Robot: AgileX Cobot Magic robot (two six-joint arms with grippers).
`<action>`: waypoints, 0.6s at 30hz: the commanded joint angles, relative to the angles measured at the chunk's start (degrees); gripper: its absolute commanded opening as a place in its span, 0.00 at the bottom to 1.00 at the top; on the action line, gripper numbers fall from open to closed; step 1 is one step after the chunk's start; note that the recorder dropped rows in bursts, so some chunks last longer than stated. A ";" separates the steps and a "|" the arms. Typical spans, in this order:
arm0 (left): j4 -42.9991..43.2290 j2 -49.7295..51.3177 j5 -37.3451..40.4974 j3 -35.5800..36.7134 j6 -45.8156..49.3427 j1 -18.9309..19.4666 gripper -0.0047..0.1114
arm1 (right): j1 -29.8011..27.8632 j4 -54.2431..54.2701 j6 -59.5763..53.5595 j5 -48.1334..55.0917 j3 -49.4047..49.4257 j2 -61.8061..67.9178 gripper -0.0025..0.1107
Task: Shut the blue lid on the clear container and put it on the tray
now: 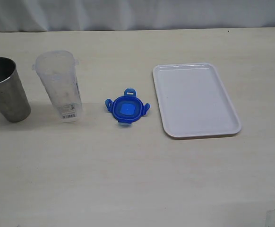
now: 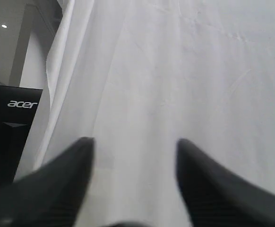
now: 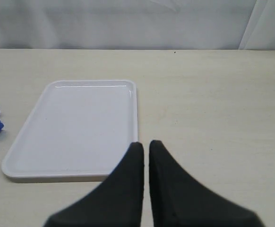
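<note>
Left jaws stand apart and empty, facing a white curtain [image 2: 175, 71]. Right jaws are pressed together, empty, over the table [image 3: 213, 94] beside the tray [image 3: 76, 127]. The lid [image 1: 127, 108] lies flat between the upright container [image 1: 59, 87] and the tray. It is best gripped by its rim, clear of the flaps. There is open table all round it; only the metal cup [image 1: 5, 89] stands near the container.

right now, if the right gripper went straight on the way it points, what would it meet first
Probably the bare table just beside the tray; the shut right gripper aims past its edge, though depth is unclear.
</note>
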 commanded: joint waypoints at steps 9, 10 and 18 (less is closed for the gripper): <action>0.10 9.92 -6.86 -3.25 -0.31 -0.28 0.93 | 0.06 0.15 -0.34 -0.23 0.14 -0.28 0.06; 0.10 12.57 -7.36 -3.74 -0.31 -0.28 0.93 | 0.06 0.15 -0.34 -0.23 0.14 -0.28 0.06; 3.25 31.16 -13.37 -3.46 -0.31 -0.28 0.93 | 0.06 0.15 -0.34 -0.23 0.14 -0.28 0.06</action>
